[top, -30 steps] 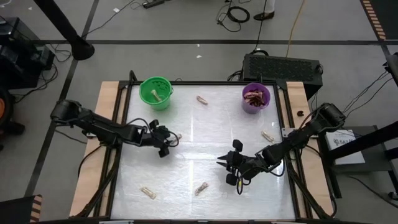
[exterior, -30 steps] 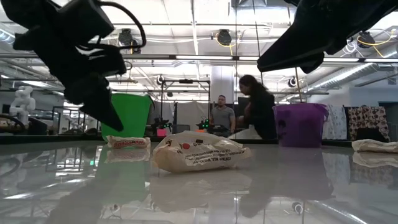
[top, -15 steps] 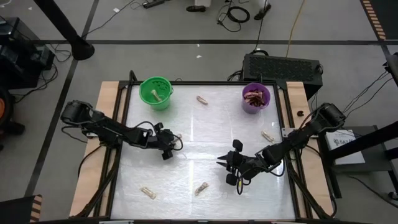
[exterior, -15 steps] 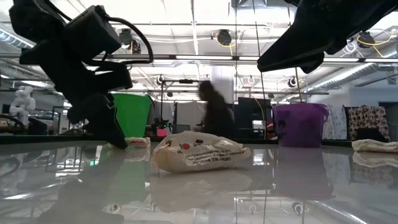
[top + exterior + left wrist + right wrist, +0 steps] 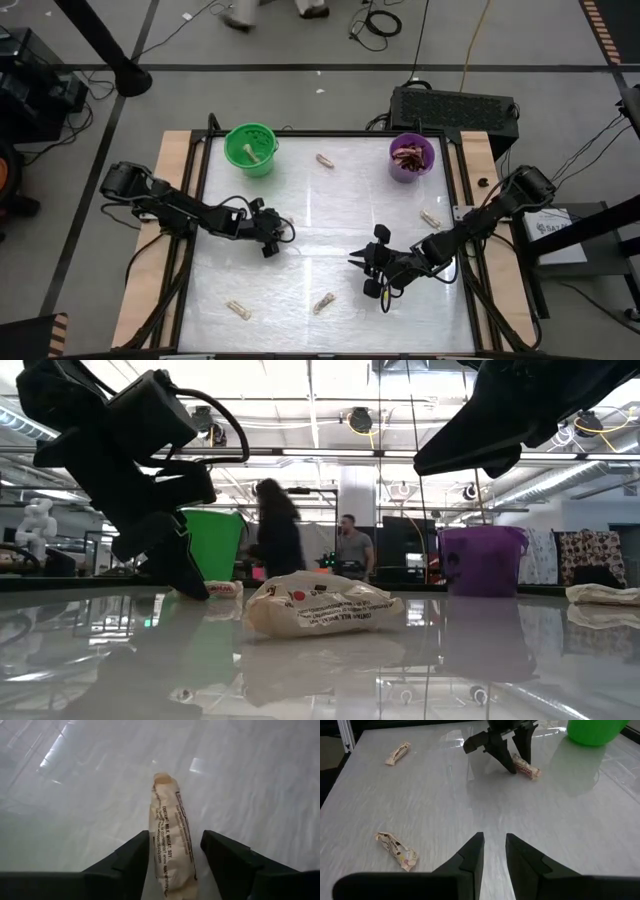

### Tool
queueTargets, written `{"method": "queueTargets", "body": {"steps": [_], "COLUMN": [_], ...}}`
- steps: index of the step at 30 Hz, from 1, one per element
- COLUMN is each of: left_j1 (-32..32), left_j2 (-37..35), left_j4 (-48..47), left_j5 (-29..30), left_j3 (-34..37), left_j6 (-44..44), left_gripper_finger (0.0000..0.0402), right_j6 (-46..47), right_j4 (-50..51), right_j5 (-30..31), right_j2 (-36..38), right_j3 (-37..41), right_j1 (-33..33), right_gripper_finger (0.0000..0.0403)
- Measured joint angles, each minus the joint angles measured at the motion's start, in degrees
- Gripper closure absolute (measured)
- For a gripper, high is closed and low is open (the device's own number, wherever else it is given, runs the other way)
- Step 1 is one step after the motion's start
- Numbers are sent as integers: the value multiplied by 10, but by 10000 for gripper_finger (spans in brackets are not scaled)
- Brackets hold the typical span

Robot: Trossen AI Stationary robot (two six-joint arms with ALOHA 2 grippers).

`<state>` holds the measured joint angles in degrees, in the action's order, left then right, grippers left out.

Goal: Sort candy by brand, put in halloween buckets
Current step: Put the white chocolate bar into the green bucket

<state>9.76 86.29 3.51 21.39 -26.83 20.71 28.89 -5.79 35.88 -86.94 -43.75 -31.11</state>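
Note:
A pale tan candy (image 5: pixel 172 850) lies flat on the white table, left of its middle. My left gripper (image 5: pixel 175 842) is open and low over it, one finger on each side of the candy, apart from it as far as the left wrist view shows. The gripper also shows in the high view (image 5: pixel 274 228) and the low view (image 5: pixel 185 565), where it hides part of the candy (image 5: pixel 224 588). My right gripper (image 5: pixel 368 268) waits right of the middle, open by a narrow gap (image 5: pixel 494 850), empty. The green bucket (image 5: pixel 250 148) and the purple bucket (image 5: pixel 411 157) stand at the far edge.
More pale candies lie loose: one between the buckets (image 5: pixel 325 160), one near the right edge (image 5: pixel 430 218), two near the front edge (image 5: pixel 236 309) (image 5: pixel 323 302). The purple bucket holds dark red pieces; the green bucket holds a pale one. People move in the room behind.
My left gripper has moved a little toward the table's right edge and down, up to the pale candy, and its fingers now stand on either side of it. The candy has stayed in place. A person has walked across the room behind.

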Motion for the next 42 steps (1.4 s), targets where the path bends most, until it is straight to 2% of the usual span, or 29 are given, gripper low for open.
{"method": "queueTargets", "body": {"steps": [10, 25, 32, 35, 42], "left_j1": [0, -1, -8, -27, -100], "left_j2": [-11, -106, -188, -238, -328], "left_j4": [-6, -18, -35, -65, -143], "left_j5": [-17, -18, -13, 21, 197], "left_j3": [0, 2, 2, -14, -89], "left_j6": [-23, -49, -79, -108, -186], "left_gripper_finger": [289, 343, 348, 348, 348], "right_j6": [0, 5, 4, 3, 4], "right_j4": [0, 0, 0, 0, 0], "right_j5": [0, 0, 0, 0, 0], "right_j2": [0, 0, 0, 0, 0], "right_j3": [0, 0, 0, 0, 0], "right_j1": [0, 0, 0, 0, 0], "right_gripper_finger": [330, 330, 330, 330, 330]}}
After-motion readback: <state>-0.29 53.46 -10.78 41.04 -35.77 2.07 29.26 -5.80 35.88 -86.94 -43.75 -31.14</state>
